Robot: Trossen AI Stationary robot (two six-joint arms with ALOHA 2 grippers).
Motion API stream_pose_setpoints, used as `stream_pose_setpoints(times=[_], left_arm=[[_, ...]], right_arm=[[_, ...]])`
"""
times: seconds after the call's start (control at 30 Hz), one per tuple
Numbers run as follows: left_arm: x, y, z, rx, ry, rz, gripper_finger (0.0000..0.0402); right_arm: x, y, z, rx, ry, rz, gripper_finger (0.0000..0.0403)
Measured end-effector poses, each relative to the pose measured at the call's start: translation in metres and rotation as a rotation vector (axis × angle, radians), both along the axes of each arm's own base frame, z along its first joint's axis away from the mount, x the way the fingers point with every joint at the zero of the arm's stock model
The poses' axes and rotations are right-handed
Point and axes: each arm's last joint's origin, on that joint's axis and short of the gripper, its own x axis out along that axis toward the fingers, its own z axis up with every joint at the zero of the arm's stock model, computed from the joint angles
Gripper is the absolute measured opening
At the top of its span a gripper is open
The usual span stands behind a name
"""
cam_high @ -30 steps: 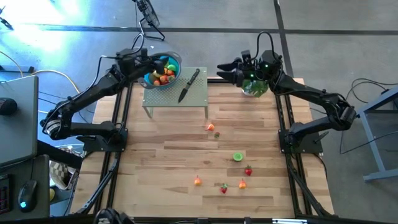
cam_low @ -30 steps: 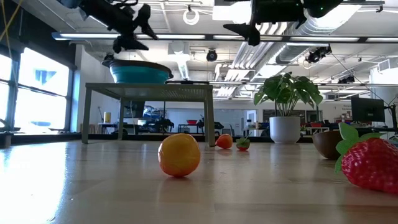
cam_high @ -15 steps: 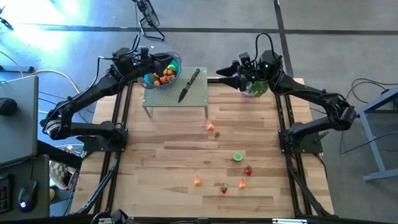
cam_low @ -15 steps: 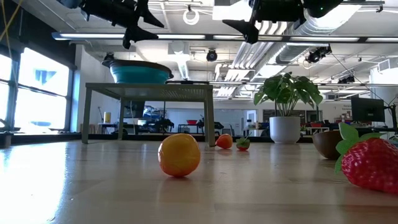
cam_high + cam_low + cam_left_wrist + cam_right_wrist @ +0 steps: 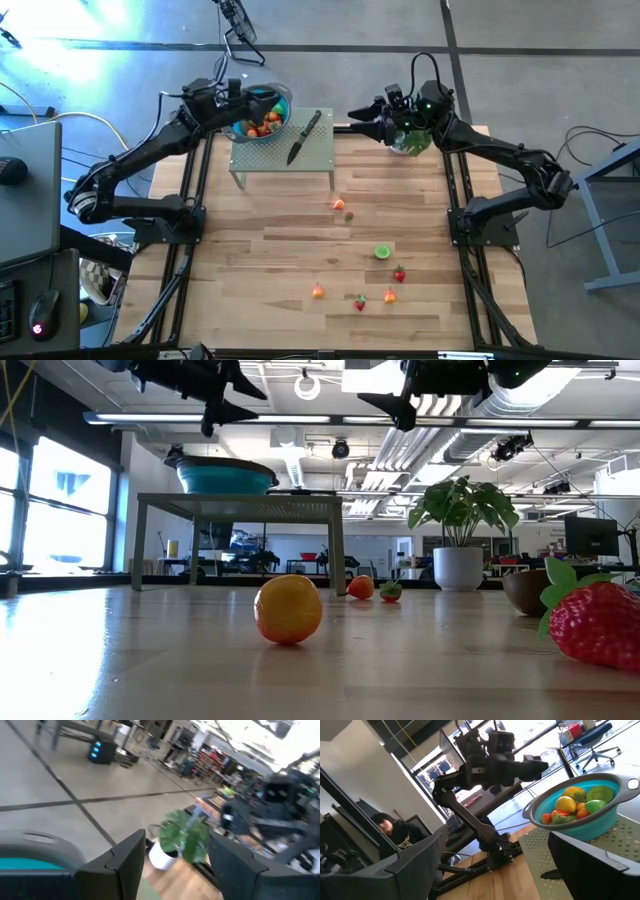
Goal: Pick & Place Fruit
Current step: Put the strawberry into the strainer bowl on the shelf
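Butcher-block planks made up the table (image 5: 300, 230), with a polished office floor around it. At the far edge stood a small perforated metal stand (image 5: 320, 150) carrying a blue bowl (image 5: 600, 822) piled with toy fruit (image 5: 572, 805), and a black-handled knife (image 5: 303, 137) lay on the stand beside the bowl. More fruit lay loose on the wood: two orange pieces (image 5: 288, 609), two strawberries (image 5: 600, 622), a lime half (image 5: 382, 252), and a small pair (image 5: 343, 208) just in front of the stand.

Above the bowl hung the left gripper (image 5: 258, 101), its fingers (image 5: 125, 865) apart with nothing between them, well clear of the fruit. The right gripper (image 5: 358, 114) hovered over the far edge between the stand and a potted plant (image 5: 458, 530), its fingers (image 5: 415, 865) spread wide and likewise empty. In the right wrist view a person in dark clothes (image 5: 390, 832) sat beyond the table.
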Motion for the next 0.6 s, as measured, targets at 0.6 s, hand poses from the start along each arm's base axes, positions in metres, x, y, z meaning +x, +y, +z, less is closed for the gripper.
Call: stream_pose_setpoints(times=[0.6], left_arm=[[0.049, -0.086, 0.0, 0.017, 0.009, -0.107, 0.0202]], right_arm=[[0.032, 0.065, -0.008, 0.124, 0.094, 0.286, 0.0357]])
